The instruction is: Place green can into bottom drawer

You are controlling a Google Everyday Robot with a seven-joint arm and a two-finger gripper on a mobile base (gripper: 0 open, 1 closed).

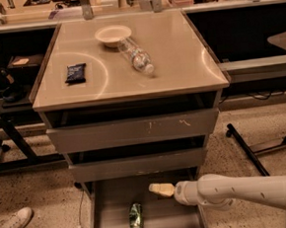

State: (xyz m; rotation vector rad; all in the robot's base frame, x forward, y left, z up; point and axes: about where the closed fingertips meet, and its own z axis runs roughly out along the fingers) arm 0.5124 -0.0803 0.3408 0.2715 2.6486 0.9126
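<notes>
Can [136, 217] lies on its side on the floor of the bottom drawer [110, 198]. The drawer is pulled out, and the can sits near the middle, long axis roughly front to back. Claw [159, 189] sits over the drawer, just up and right of the can in view. It points left and is apart from the can. Can't tell whether the claw is wide or narrow, but it isn't holding the can. White arm [233, 193] runs in from the lower right edge to the claw. Two upper drawers stack above: middle [137, 164] and top [134, 130], the top front scuffed. Tabletop [178, 58] carries a shallow bowl [113, 35] at the back. A clear bottle [136, 58] lies on its side just in front of the bowl. A dark packet [75, 73] lies toward the left. White shoe [13, 224] is on the floor at lower left.
</notes>
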